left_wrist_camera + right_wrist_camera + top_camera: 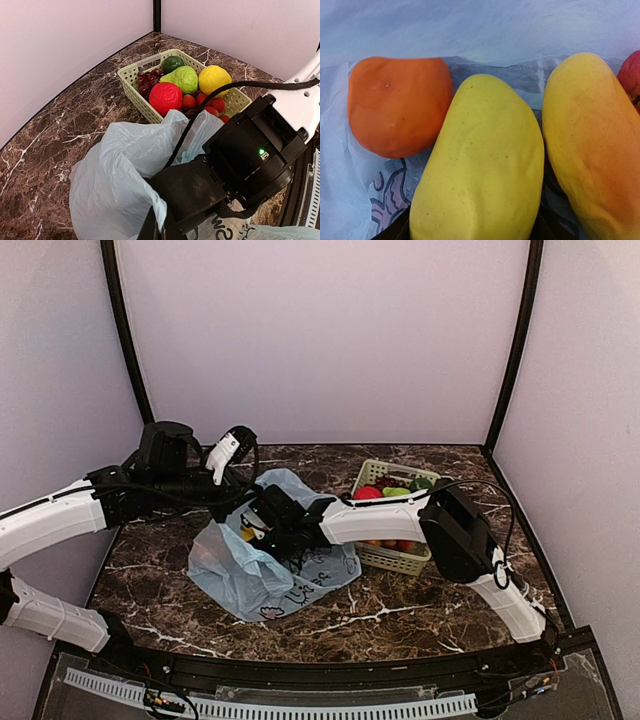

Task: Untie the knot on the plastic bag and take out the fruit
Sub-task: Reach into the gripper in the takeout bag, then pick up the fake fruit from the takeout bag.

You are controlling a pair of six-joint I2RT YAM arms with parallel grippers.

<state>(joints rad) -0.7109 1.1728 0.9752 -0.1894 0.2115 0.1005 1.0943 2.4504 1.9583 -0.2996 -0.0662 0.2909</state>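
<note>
Locates plastic bag (pixel 245 575) mid-bench, toward the left edge, just beside basket (pixel 395 558) on its right-edge side. Finds no knot in view; judges the mouth already open, since right claw (pixel 268 525) sits inside it. Sees, in the right wrist view, dark claw tips flanking yellow fruit (pixel 480 160), with orange (pixel 395 110) and orange-yellow mango (pixel 590 140) close on either side; cannot tell whether clamped on it or only part-closed around it. Notes left claw (pixel 235 445) closed, raised over the bag; cannot tell whether bag film is pinched in it

Risks: may squirt the smooth, rounded fruit out if squeezed off-centre; may trap film under a tip and drag the whole bag on the lift; may nudge the neighbouring mango; may snag black cable (pixel 200 125) on the bag rim

Reads only SW (pixel 226 231) on the bag in the left wrist view; makes out part of a line-drawn cartoon (pixel 387 192), no brand
</note>
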